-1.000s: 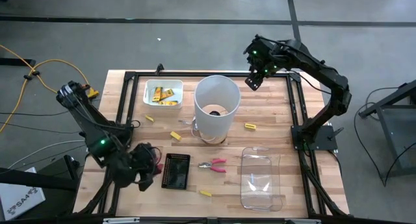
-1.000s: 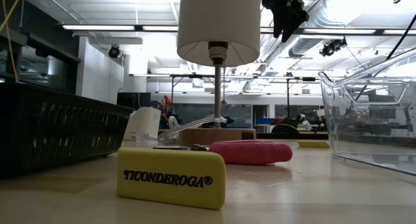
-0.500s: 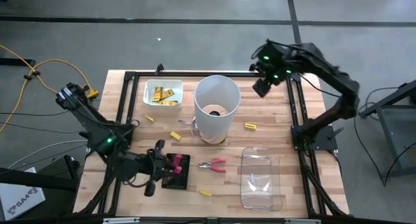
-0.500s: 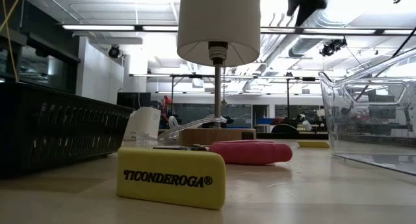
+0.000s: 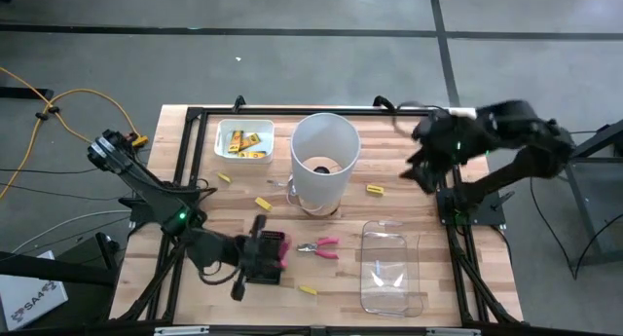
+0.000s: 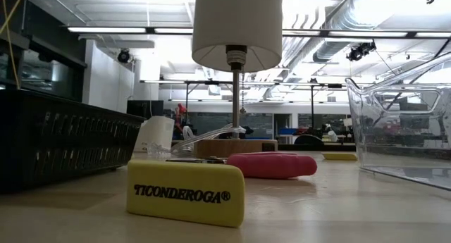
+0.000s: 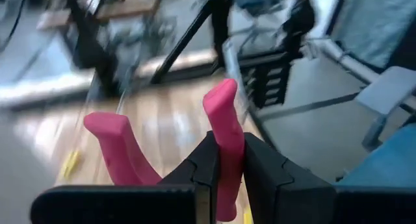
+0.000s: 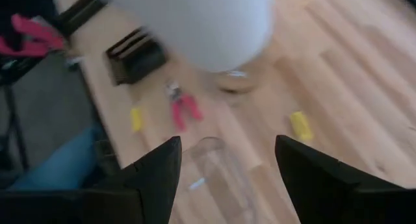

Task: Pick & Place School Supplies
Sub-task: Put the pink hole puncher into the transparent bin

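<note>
1. The left claw (image 7: pixel 224 169) is clamped on one pink-handled plier tool (image 7: pixel 224 130). One handle is pinched between its fingers and the other splays off beside it. In the high view the left claw (image 5: pixel 261 256) hangs over the near-left part of the counter (image 5: pixel 409 190), above the black slotted tray (image 5: pixel 255 270).

2. The step in hand looks like the carry: one tool is picked and in the air, not yet set down.

3. The second plier tool (image 5: pixel 319 246) lies on the counter just beside the loaded left claw, toward the clear plastic bin (image 5: pixel 389 268).

4. Yellow pieces are scattered about. One yellow eraser (image 5: pixel 308 289) lies near the left claw at the counter's front edge. Another (image 5: pixel 262 204) lies ahead of the claw near the tall white cylinder (image 5: pixel 323 159). A small white tray (image 5: pixel 243 139) well beyond the claw holds larger yellow-and-orange boxes.

5. The right claw (image 8: pixel 224 165) stands wide and empty. In the high view the right claw (image 5: pixel 421 172) is at the counter's right edge, with a yellow eraser (image 5: pixel 375 189) just beside it on the wood.

6. Next, I judge, the left claw must bring the tool over whichever container is meant for it. The black tray beneath it and the clear bin both seem possible. It should lower the tool before letting go, since a grip on one handle leaves it free to swing.
</note>
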